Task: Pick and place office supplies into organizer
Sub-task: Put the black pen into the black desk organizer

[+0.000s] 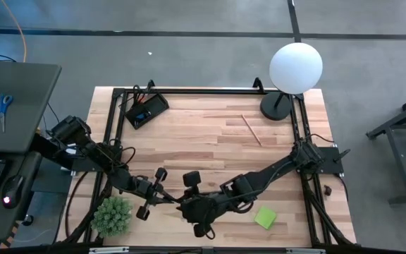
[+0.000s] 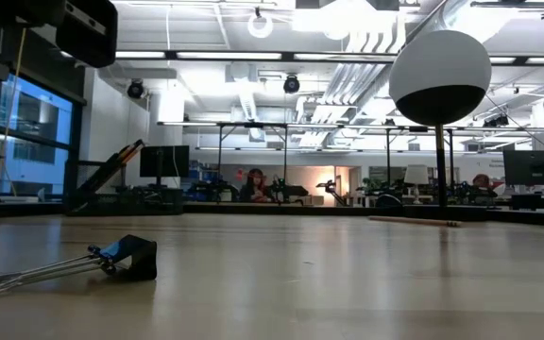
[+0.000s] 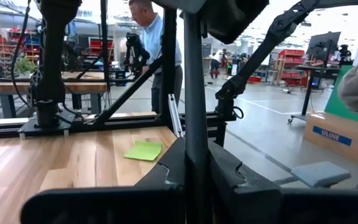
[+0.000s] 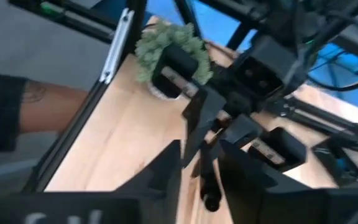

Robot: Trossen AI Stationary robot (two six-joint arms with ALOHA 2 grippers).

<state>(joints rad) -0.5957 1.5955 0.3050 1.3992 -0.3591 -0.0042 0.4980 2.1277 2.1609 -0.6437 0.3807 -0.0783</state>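
Lighting: bright, even, from ceiling strip lights above the white globe lamp (image 2: 439,76). Globe's underside in shadow; top overexposed from above. Binder clip (image 2: 126,258) near lens, soft. Right wrist view motion-blurred; potted plant (image 4: 166,46) smeared.

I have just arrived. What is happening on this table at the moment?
Two robot arms are sorting office supplies. The left pincer, shut, and the right pincer meet near the table's front edge, beside the potted plant; what is between them is hidden. The organizer waits in the far left corner. A pencil and a green sticky-note pad lie loose.
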